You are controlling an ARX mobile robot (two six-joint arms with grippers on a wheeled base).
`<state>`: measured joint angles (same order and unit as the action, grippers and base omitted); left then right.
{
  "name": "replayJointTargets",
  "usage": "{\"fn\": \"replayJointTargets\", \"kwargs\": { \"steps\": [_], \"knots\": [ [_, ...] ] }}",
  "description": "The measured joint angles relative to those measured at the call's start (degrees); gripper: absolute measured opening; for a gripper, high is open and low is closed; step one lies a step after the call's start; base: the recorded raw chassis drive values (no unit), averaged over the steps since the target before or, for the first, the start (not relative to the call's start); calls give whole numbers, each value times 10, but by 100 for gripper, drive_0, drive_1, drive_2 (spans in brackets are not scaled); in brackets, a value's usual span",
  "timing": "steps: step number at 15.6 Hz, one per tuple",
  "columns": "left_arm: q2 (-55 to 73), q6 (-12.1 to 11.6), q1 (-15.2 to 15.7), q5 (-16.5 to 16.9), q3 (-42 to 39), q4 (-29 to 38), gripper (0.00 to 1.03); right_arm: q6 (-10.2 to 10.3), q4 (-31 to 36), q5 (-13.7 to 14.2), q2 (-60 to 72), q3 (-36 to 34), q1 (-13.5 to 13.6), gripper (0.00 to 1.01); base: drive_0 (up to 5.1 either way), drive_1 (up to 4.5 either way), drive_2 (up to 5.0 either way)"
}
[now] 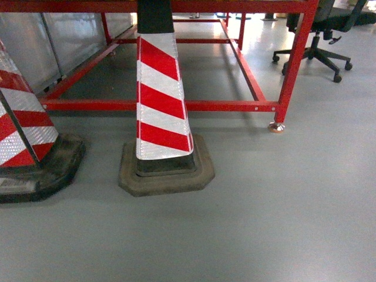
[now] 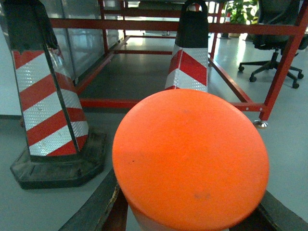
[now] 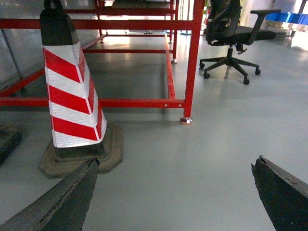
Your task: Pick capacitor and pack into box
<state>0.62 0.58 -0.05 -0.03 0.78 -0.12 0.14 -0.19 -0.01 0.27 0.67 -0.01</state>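
Note:
In the left wrist view a capacitor (image 2: 190,159), a pale cylinder with a wide orange round end facing the camera, fills the foreground. My left gripper (image 2: 190,187) is shut on it, one dark finger (image 2: 98,207) on each side of its body. In the right wrist view, my right gripper (image 3: 176,161) stands open above bare grey floor, with nothing between its dark fingers (image 3: 72,192). Neither gripper shows in the head view. The box is out of view.
Two red-and-white striped traffic cones (image 1: 161,106) (image 1: 23,135) on black bases stand on the grey floor just ahead. Behind them runs a red steel table frame (image 1: 176,106) with a footed leg (image 1: 277,126). A black office chair (image 1: 320,35) stands at the back right.

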Motion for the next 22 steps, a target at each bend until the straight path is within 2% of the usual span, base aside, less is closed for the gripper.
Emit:
{"fn": "replayJointTargets", "kwargs": {
  "steps": [7,22],
  "knots": [
    [0,0,0,-1,0,-2,44,0,1,0,0,0,0,98,0,421,-420],
    [0,0,0,0,0,-4,44,0,-2,0,0,0,0,98,0,0,0]
  ]
}}
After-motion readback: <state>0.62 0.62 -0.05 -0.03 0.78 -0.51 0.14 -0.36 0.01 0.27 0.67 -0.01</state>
